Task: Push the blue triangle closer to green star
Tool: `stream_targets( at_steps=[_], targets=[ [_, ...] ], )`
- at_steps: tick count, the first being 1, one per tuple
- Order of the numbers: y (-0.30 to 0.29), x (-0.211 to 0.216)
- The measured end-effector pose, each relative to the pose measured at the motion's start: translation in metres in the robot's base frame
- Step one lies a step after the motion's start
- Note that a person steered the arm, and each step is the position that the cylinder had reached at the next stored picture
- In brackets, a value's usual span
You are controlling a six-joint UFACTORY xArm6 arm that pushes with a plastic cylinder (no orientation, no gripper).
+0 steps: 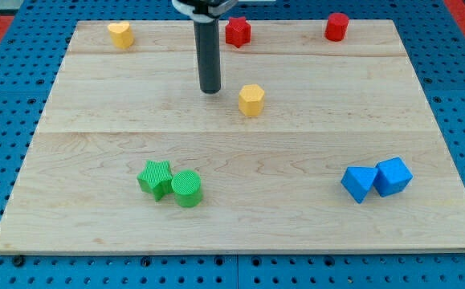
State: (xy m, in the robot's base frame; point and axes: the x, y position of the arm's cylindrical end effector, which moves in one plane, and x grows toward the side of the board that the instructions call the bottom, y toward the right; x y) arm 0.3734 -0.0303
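Note:
The blue triangle [358, 183] lies at the view's lower right, touching a blue cube [393, 176] on its right. The green star [156, 177] lies at the lower left of centre, touching a green cylinder [187, 189] on its right. My tip [210, 90] rests on the board in the upper middle, just left of a yellow hexagon block [250, 99]. The tip is far from both the blue triangle and the green star.
A yellow heart-like block [120, 34] sits at the top left. A red star-like block [238, 31] sits at the top middle, behind the rod. A red cylinder [336, 26] sits at the top right. The wooden board [71, 160] lies on a blue pegboard.

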Motion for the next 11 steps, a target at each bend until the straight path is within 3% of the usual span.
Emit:
stream_targets(
  at_steps=[2, 3, 4, 6, 8, 10, 11],
  targets=[
    [0.191, 0.013],
    [0.209, 0.013],
    [0.164, 0.013],
    [0.159, 0.013],
    [0.177, 0.069],
    [0.196, 0.097],
    [0.24, 0.108]
  ],
)
